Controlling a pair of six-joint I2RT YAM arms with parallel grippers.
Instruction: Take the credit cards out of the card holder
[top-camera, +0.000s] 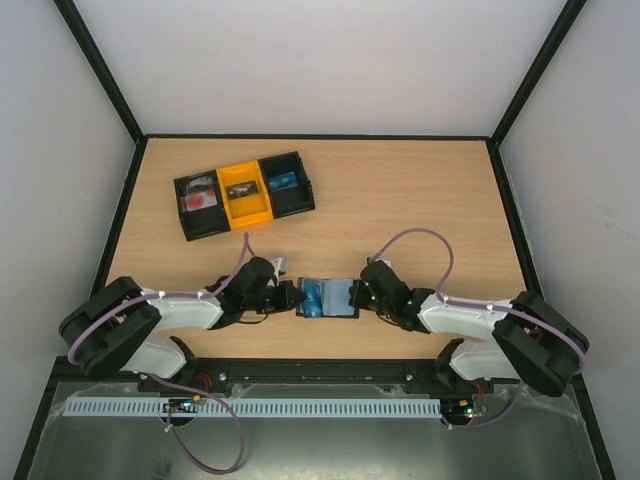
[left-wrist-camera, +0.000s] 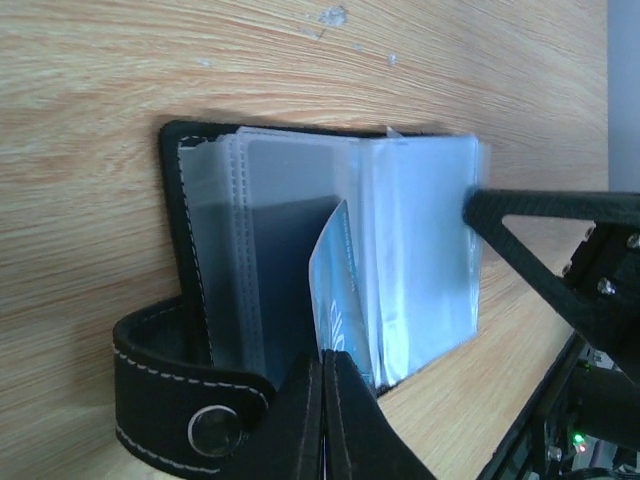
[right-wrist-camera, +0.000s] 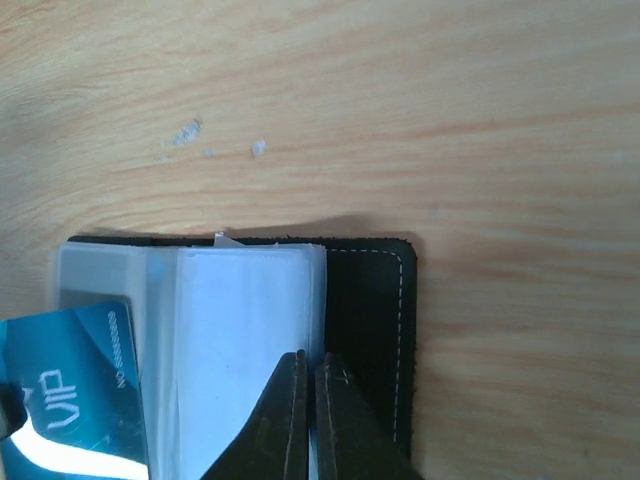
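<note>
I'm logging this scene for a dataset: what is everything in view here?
card holder: one, black, lying open between the grippers
credit card: one seen, light blue, partway out of a clear sleeve
tray: one, black and yellow, far left of table, small items inside
table: one, light wood
left gripper: one, black, shut on the credit card
right gripper: one, black, shut on the card holder's sleeves

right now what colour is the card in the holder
The card is blue with white lettering, best in right wrist view.

Card holder (top-camera: 328, 297) on table (top-camera: 420, 200) near front centre, tray (top-camera: 251, 212) behind it, leftward
</note>
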